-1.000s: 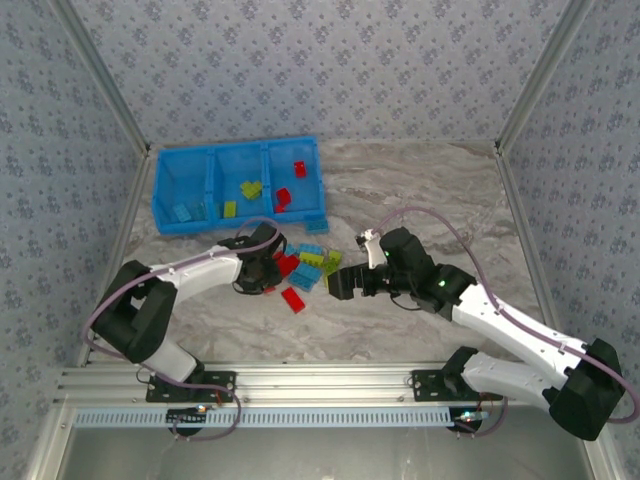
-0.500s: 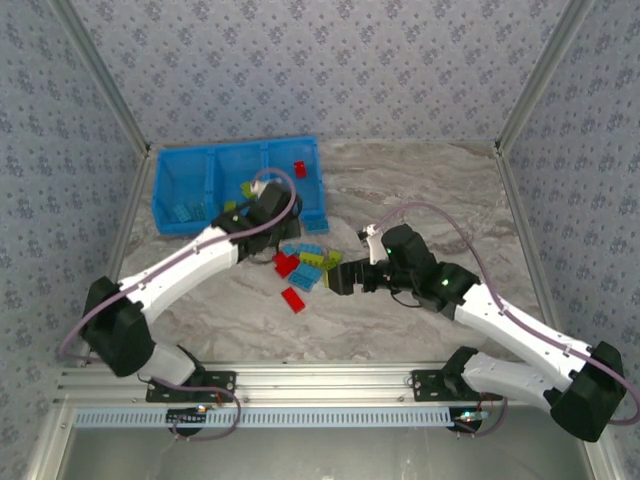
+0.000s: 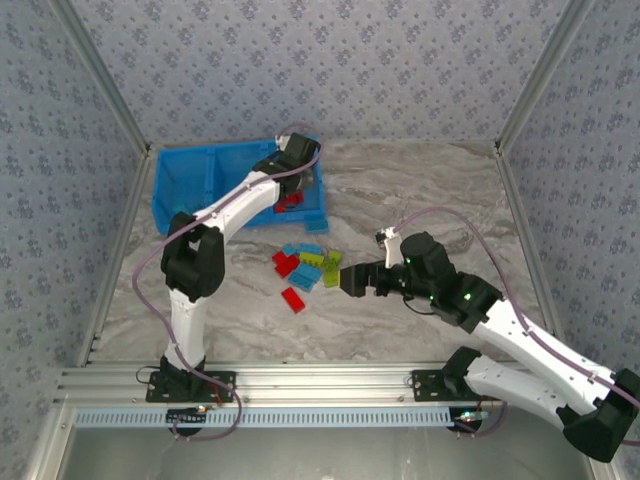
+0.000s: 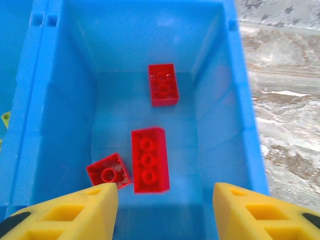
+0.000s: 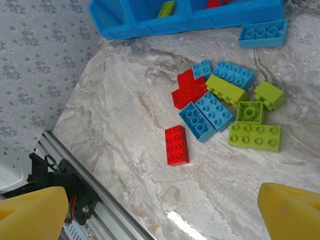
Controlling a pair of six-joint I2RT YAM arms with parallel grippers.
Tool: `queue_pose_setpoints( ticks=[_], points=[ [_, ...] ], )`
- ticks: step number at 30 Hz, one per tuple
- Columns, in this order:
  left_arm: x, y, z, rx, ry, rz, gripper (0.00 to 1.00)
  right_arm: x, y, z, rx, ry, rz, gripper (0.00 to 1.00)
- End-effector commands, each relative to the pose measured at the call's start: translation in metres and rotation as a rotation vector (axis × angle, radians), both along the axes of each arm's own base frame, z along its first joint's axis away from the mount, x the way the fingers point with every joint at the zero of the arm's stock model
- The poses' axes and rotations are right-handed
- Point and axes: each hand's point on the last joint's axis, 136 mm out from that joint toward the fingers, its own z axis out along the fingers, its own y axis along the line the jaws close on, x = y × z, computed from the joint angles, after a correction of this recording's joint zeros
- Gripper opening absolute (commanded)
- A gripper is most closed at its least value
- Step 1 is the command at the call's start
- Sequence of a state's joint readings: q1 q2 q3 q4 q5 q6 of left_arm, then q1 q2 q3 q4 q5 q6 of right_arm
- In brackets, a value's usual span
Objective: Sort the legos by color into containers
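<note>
My left gripper hangs open over the right compartment of the blue tray. Below its yellow fingers lie three red bricks: a long one, a square one and a short one. Nothing sits between the left gripper jaws. On the marble the loose pile of red, blue and green legos remains. My right gripper hovers open beside the pile. The right gripper is wide open above bare marble, near a lone red brick.
A blue brick lies against the tray's front wall. A green brick shows in the middle compartment. The aluminium rail runs along the near edge; patterned walls enclose the table.
The left arm swung from the pile up to the tray's right compartment, where its gripper now stands open. The right gripper has drawn slightly back to the right.
</note>
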State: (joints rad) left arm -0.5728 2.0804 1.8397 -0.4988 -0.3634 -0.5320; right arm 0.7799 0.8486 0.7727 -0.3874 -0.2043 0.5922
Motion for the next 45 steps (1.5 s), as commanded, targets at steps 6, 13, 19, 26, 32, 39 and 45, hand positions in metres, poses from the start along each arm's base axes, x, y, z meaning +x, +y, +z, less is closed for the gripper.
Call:
queue_pose_setpoints(
  ticks=[6, 13, 19, 26, 32, 39, 45],
  points=[
    [-0.079, -0.002, 0.057, -0.04, -0.006, -0.057, 0.54, 0.0, -0.006, -0.016, -0.033, 0.024, -0.033, 1.0],
    [-0.13, -0.019, -0.004, -0.063, 0.103, -0.07, 0.69, 0.006, 0.003, -0.02, -0.029, 0.044, -0.022, 1.0],
    [-0.11, -0.042, -0.052, -0.029, 0.14, -0.111, 0.91, 0.002, -0.001, -0.019, -0.03, 0.048, -0.029, 1.0],
    [-0.09, -0.056, -0.092, 0.015, 0.173, -0.11, 0.92, -0.001, -0.013, -0.021, -0.024, 0.052, -0.07, 1.0],
    [-0.078, -0.054, -0.113, 0.039, 0.184, -0.095, 0.9, 0.0, -0.011, -0.02, -0.035, 0.054, -0.067, 1.0],
    [-0.075, -0.052, -0.13, 0.022, 0.226, -0.098, 0.78, 0.003, -0.008, -0.019, -0.043, 0.06, -0.064, 1.0],
    [-0.082, -0.051, -0.138, 0.043, 0.266, -0.126, 0.68, 0.004, -0.006, -0.02, -0.039, 0.061, -0.062, 1.0]
  ],
)
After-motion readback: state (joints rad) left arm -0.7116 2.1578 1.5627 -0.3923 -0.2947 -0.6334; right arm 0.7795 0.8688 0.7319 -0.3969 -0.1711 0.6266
